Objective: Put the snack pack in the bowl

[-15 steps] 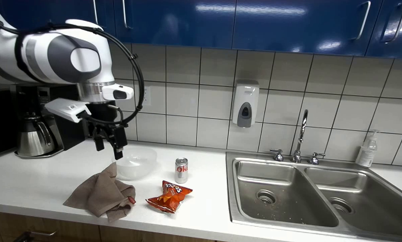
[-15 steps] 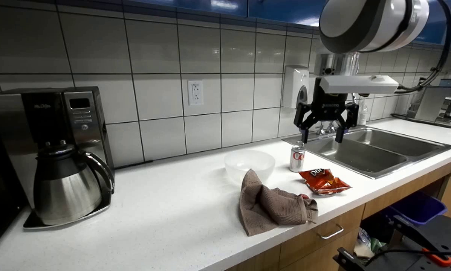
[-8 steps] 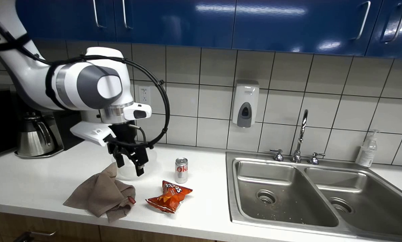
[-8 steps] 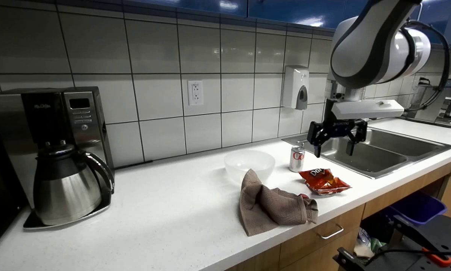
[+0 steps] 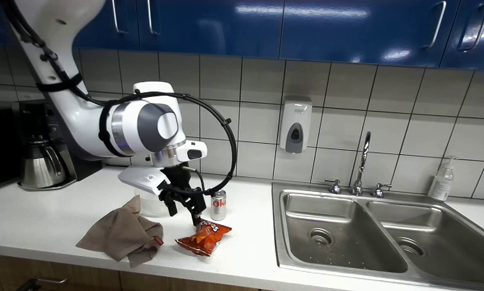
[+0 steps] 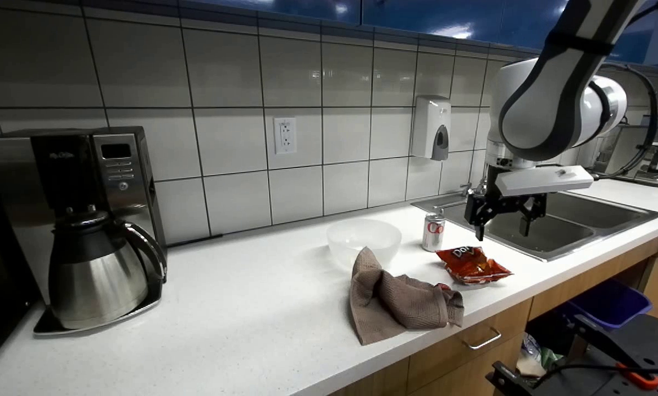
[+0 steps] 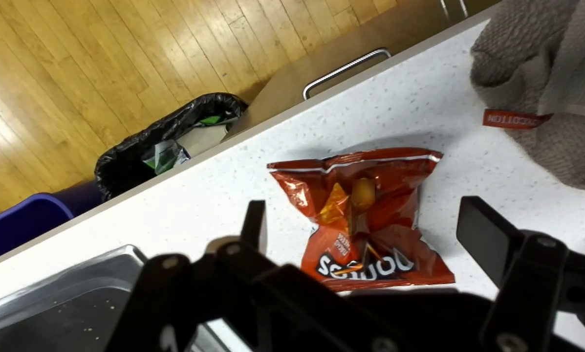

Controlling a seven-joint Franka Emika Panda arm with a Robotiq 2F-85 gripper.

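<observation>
The snack pack, a red-orange Doritos bag (image 5: 206, 241), lies on the white counter near its front edge. It also shows in an exterior view (image 6: 473, 267) and in the wrist view (image 7: 360, 220). My gripper (image 5: 184, 216) is open and empty, above and slightly behind the bag; it also shows in an exterior view (image 6: 502, 231). In the wrist view the bag lies between the two spread fingers of the gripper (image 7: 365, 227), below them. The frosted bowl (image 6: 356, 242) stands farther back on the counter. In an exterior view the bowl (image 5: 151, 207) is partly hidden by the gripper and the cloth.
A silver Coke can (image 5: 218, 208) stands just behind the bag, close to the gripper. A brown cloth (image 6: 403, 300) lies in front of the bowl. The steel sink (image 5: 279, 230) is beside the bag. A coffee maker (image 6: 131, 159) stands at the counter's far end.
The arm has moved down and across, away from above the bowl to over the bag. The gripper has stayed open. The bag, bowl, can and cloth have not moved.
</observation>
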